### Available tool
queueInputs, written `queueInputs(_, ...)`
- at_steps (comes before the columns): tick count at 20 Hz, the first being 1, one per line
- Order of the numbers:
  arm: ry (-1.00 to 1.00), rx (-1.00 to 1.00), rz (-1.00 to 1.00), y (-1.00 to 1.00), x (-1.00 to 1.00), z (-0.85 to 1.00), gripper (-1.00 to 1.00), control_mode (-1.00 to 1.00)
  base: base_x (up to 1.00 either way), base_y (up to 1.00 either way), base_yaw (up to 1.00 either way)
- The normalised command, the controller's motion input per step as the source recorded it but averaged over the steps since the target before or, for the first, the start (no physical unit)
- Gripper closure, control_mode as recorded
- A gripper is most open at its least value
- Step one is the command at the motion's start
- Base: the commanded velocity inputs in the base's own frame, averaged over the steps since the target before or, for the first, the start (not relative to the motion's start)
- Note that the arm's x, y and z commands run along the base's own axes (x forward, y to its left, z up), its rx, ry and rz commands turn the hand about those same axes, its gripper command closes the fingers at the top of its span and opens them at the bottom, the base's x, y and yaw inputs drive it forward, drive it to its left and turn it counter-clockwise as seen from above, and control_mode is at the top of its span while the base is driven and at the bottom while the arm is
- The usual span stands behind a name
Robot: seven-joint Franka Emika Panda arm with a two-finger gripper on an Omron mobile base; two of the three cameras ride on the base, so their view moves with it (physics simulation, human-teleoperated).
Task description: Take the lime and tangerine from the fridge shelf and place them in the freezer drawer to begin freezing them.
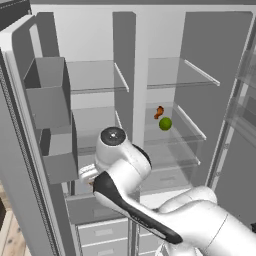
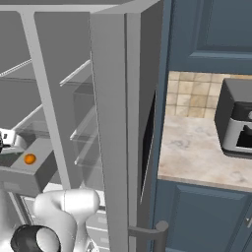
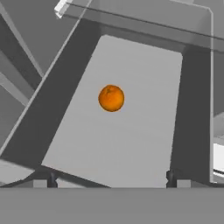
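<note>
So the wide dark-grey open-topped freezer drawer has one small smooth orange tangerine sitting on its pale floor, nothing else in there. Up on a clear fridge shelf there's one bright-green round lime with one lumpy orange-red item just beside it. Two-finger gripper hangs over the drawer, fingers spread wide, holding nothing.

You see the arm as smooth, glossy white rounded shells with dark joints; a dark band runs along one link, a grey round cap tops one joint, and the finger tips are small and dark
</note>
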Motion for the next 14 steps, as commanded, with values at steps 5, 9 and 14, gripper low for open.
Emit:
queueInputs(5,-0.10,0.04,-0.15,-0.93,-0.64,0.67,-1.00,-1.00,0.00,0.00,0.00)
queueInputs(9,-0.11,0.09,-0.11,-1.00,-0.31,0.54,-1.00,-1.00,0.00,0.00,0.00)
queueInputs(14,-0.08,0.11,-0.12,-1.00,0.00,0.72,-1.00,-1.00,0.00,0.00,0.00)
